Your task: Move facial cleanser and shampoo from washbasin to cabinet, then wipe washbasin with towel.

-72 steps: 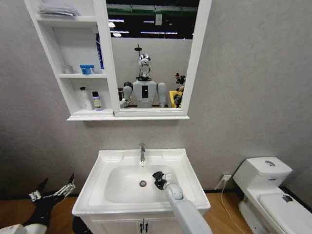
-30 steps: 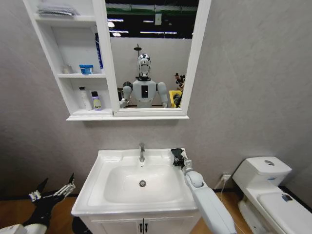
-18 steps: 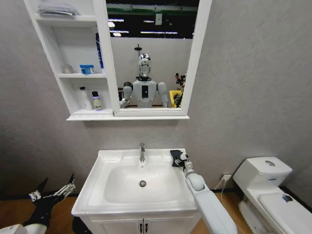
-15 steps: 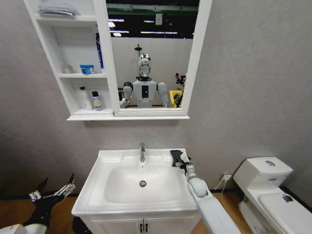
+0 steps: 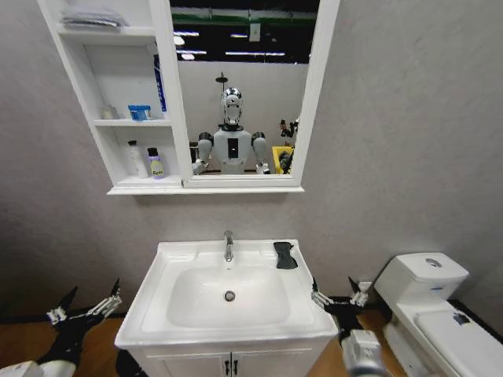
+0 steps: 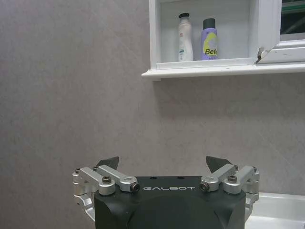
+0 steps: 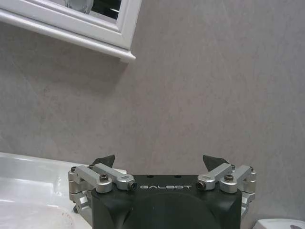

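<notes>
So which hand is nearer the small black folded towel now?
Right. The right hand hangs open just off the washbasin's right edge, below the small black folded towel; the left hand is beyond the opposite side.

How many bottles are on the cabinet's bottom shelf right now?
2. A white bottle stands on the left and a purple bottle beside it on the right, both upright on the lowest shelf of the cabinet. Nothing seems hidden behind them.

"GALBOT" marks both hands (image 6: 162,164) (image 7: 159,164); purple bottle (image 6: 210,39) perhaps "Befe".
</notes>
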Tool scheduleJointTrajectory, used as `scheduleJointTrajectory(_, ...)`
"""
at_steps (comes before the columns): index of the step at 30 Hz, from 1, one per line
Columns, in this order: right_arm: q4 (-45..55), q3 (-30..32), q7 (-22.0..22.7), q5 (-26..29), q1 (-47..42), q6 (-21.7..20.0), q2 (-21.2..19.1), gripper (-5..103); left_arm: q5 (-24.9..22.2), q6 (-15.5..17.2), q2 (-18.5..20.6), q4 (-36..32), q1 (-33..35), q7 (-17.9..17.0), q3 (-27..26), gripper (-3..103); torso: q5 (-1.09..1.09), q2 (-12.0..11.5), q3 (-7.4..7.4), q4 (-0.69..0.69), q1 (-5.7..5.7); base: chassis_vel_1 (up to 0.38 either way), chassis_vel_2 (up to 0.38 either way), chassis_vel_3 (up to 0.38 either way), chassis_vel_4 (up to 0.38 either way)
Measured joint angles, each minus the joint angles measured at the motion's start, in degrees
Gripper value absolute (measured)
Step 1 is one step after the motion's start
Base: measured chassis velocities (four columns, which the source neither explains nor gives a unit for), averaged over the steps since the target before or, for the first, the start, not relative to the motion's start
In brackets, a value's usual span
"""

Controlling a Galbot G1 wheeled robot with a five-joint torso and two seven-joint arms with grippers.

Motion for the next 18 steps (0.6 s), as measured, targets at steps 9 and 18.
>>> scheduleJointTrajectory(9, 1.5, 0.3, 0.8, -1.2, -1.4, -0.4, 0.1, 100, 0.0, 0.0, 0.0, 0.0, 0.0, 0.0, 0.0, 100, 0.02, 0.0, 0.02, 0.01, 0.05, 0.059, -0.067, -0.066, 0.078)
scheduleJointTrajectory(18, 1.1, 0.5, 1.8, 2.1, -1.1, -0.7, -0.8, 100, 0.0, 0.0, 0.0, 0.0, 0.0, 0.0, 0.0, 100, 0.02, 0.0, 0.01, 0.01, 0.0, 0.22, -0.219, -0.2, 0.209)
